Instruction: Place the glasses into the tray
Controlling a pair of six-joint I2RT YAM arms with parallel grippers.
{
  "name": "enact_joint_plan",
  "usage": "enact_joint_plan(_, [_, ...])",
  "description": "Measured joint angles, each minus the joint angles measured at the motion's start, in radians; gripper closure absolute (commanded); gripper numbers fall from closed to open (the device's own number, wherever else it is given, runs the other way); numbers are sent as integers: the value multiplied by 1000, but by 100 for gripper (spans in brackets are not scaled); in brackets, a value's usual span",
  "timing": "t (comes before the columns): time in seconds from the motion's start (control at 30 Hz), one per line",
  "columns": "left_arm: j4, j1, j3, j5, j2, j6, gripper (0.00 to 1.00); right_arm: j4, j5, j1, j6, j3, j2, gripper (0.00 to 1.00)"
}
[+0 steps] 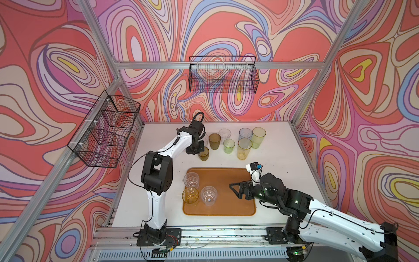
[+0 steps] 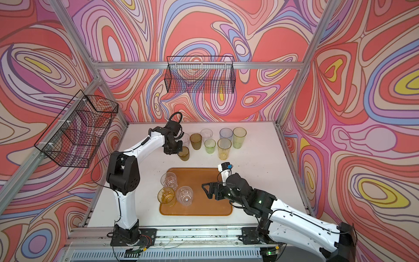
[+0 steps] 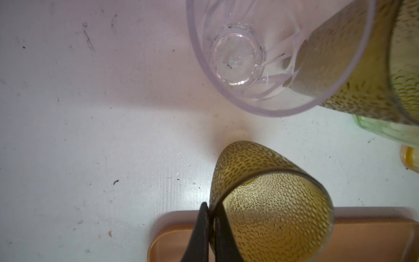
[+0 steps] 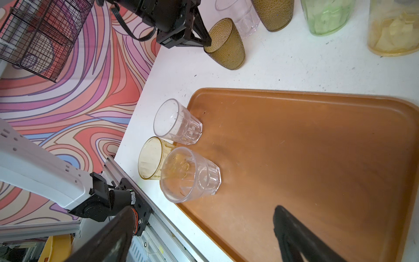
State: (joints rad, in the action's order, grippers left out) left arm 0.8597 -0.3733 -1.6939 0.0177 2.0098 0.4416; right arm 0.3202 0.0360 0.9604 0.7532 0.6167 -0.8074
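Left fingers pinch olive-brown tumbler rim, lower centre; thin one-wall grip may slip. Right fingers wide over tray.

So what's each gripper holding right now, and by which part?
Left gripper pinches the dark olive tumbler at its rim, the wall between the jaws. Right gripper is open, holding nothing.

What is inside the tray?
Three upright tumblers at its left end: far clear glass, near clear glass, amber glass. The open right gripper covers part of the tray.
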Motion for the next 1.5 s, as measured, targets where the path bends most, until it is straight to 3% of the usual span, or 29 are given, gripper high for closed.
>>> enact_joint_plan(0.9, [121, -117, 225, 8, -390, -29, 100, -21, 1, 0, 15, -21, 47, 2])
enact_joint_plan(1.5, [116, -193, 288, 8, -484, 1, 100, -30, 9, 0, 26, -32, 39, 2])
